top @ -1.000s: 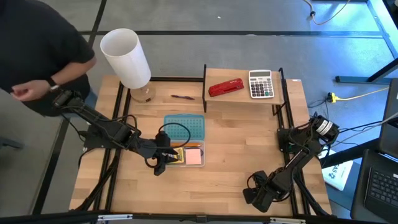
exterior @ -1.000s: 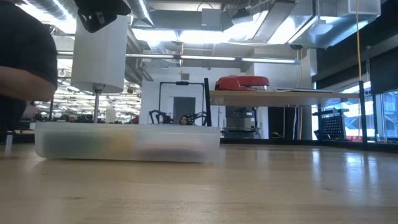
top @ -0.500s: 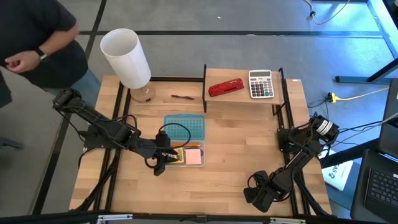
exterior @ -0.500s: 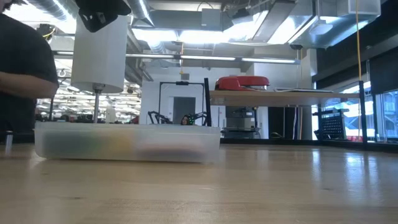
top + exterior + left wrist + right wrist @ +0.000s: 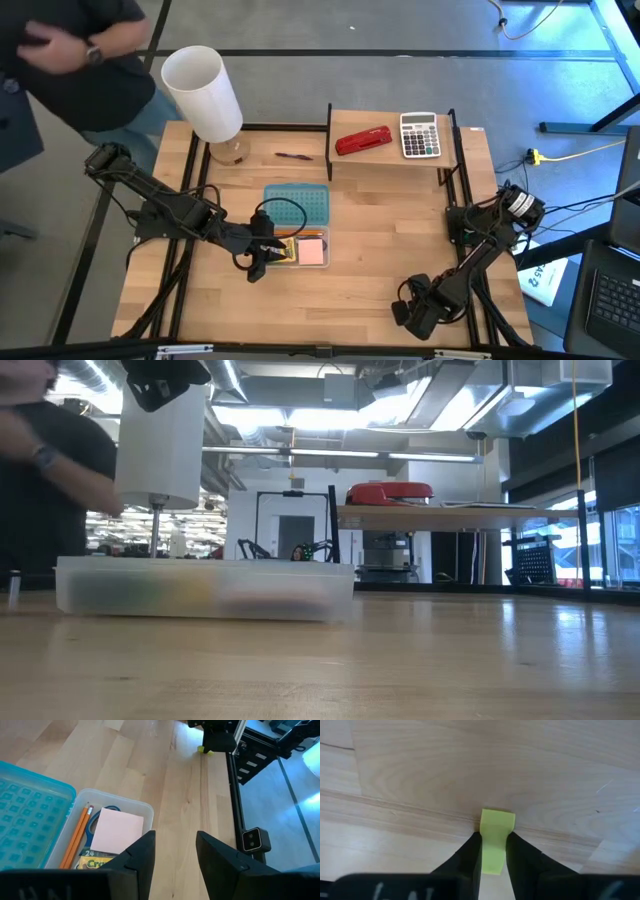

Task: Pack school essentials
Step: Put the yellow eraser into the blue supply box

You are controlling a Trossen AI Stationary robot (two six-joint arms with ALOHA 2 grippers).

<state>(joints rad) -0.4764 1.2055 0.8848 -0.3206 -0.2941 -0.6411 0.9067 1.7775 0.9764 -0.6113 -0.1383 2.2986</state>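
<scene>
Yellow block (image 5: 496, 840): pinched between right gripper (image 5: 493, 851) fingers, on bare wood at table's near right edge.
Change: right jaws narrowed onto block; person (image 5: 70, 60) shifted behind table.
Clear box (image 5: 125, 807): holds pink pad (image 5: 116, 830), orange pencils (image 5: 76, 837), scissors (image 5: 96, 824), crayon box (image 5: 97, 862).
Left gripper (image 5: 175, 857): beside box, jaws apart, holding nothing.

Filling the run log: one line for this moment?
left gripper: open, empty, beside clear box | right gripper: shut on yellow block, table's front edge
</scene>
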